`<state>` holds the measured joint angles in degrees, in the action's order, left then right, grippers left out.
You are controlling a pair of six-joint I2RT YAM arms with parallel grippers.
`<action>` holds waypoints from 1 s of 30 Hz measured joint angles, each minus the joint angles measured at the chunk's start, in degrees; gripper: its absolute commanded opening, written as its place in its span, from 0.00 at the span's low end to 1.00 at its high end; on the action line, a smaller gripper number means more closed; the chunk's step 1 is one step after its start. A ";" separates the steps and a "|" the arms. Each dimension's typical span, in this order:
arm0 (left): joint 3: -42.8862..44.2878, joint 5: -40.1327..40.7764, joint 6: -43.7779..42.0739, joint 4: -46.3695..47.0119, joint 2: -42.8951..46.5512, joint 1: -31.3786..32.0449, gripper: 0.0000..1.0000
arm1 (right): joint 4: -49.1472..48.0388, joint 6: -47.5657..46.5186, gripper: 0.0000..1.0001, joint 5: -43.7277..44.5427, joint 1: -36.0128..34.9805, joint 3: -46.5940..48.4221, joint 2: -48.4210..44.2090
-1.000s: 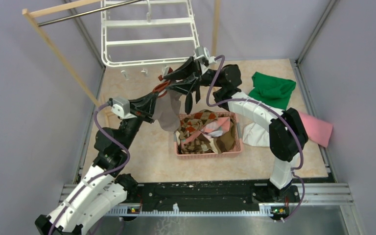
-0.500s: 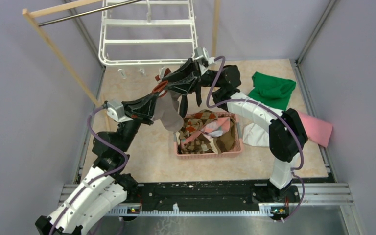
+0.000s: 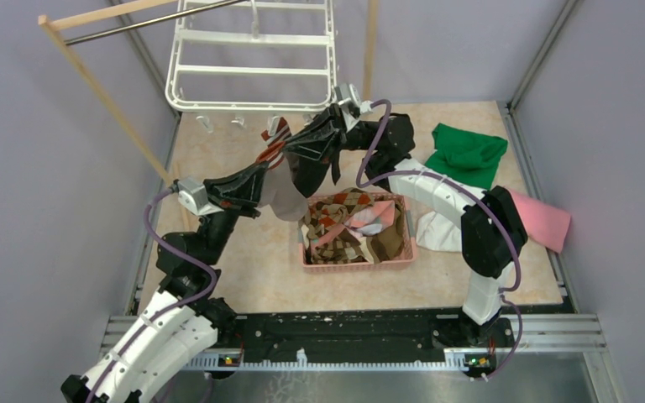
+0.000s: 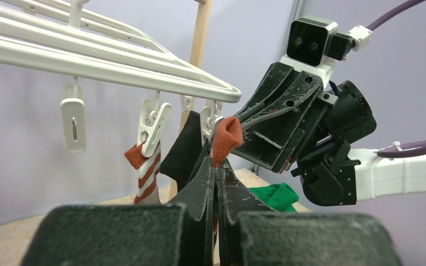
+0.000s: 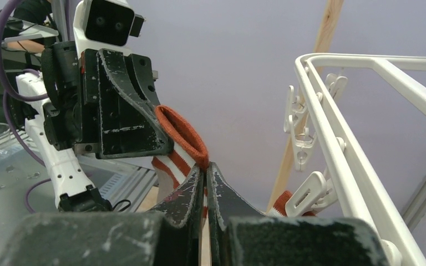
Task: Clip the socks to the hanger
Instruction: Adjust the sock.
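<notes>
Wooden rack poles [image 3: 101,94] slant up the left side of the overhead view, over a beige table [image 3: 252,277]. Next comes the left arm, reaching up and inward. Its left tool [image 3: 265,170] is clenched on the orange, striped cuff of a grey-brown sock [image 3: 290,197], whose foot hangs down above the table. The left wrist view shows its fingers [image 4: 206,183] pressed flat together, with the orange cuff poking out above them. Above and behind hangs the white plastic hanger [image 3: 252,71], its lower rail lined with small dangling clips. In the left wrist view, one clip [image 4: 154,124] already grips a second striped sock [image 4: 144,172], and a black sock [image 4: 183,147] hangs just behind it. The held cuff sits just under a neighbouring clip but is not in it. From the right side the right tool [image 3: 290,151] meets the same cuff, tip to tip with the left one, its jaws closed on the striped band. Below on the table sits a pink basket [image 3: 357,262] with brown argyle socks [image 3: 344,210] heaped inside. Right of it lie a white cloth [image 3: 437,231], a green cloth [image 3: 469,153] and a pink cloth [image 3: 546,220].
</notes>
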<state>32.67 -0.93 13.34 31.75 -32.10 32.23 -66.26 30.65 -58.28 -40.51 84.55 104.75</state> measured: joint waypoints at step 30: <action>-0.09 -2.49 -0.59 -1.42 0.35 0.00 0.00 | -1.90 2.58 0.24 -2.12 -0.92 0.00 0.00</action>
<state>32.58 -3.42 12.75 30.33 -31.75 32.23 -68.16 33.23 -60.40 -41.43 84.55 104.75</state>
